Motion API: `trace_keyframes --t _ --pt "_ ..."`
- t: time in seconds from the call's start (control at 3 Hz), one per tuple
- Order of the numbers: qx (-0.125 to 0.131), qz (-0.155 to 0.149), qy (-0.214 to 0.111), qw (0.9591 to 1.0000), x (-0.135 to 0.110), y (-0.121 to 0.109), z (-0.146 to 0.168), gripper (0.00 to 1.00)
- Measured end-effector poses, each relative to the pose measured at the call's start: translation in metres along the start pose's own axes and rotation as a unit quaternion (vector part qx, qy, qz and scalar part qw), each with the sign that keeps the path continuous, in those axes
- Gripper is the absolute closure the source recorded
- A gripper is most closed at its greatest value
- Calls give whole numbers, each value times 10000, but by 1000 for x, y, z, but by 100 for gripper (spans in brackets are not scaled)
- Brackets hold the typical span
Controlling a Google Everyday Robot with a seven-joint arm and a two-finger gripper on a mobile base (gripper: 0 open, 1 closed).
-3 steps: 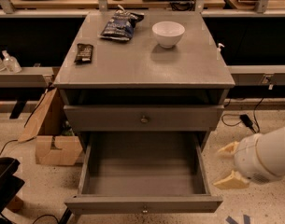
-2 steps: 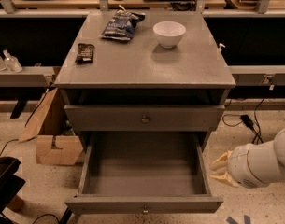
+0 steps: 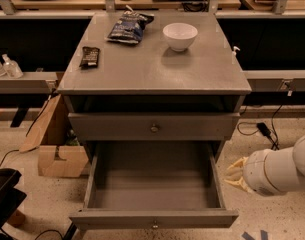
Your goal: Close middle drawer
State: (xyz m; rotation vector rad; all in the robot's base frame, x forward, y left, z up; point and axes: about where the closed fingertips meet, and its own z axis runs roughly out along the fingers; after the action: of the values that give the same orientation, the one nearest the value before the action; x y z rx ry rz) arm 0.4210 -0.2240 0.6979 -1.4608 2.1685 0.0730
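Note:
The middle drawer (image 3: 153,184) is pulled far out of the grey cabinet, showing its plain grey box interior. Its flat front panel (image 3: 117,219) faces me at the bottom, with a small brass knob (image 3: 154,226). The top drawer front (image 3: 107,126) above it is closed. The lowest drawer is hidden under the open one. My gripper (image 3: 235,175) is at the right, just outside the open drawer's right side wall, with its yellowish fingers (image 3: 237,165) pointing left and closed. It holds nothing and is apart from the drawer.
On the cabinet top (image 3: 157,69) lie a white bowl (image 3: 180,35), a chip bag (image 3: 128,26) and a dark bar (image 3: 89,56). A cardboard box (image 3: 59,159) stands on the floor at the left, a black object (image 3: 4,196) at the lower left, and cables (image 3: 264,129) at the right.
My gripper has moved a little lower and left, closer to the open drawer's right side. The drawer has not moved.

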Motion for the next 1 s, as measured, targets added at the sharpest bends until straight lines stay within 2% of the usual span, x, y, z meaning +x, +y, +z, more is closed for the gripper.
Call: trace_keyframes --t 0.33,0.67,1.0 --pt "-176 192 7 9997 21 27 31 100" --pt "-286 440 55 9986 59 69 80 100" --pt "-333 486 -6 9983 83 103 119 100"
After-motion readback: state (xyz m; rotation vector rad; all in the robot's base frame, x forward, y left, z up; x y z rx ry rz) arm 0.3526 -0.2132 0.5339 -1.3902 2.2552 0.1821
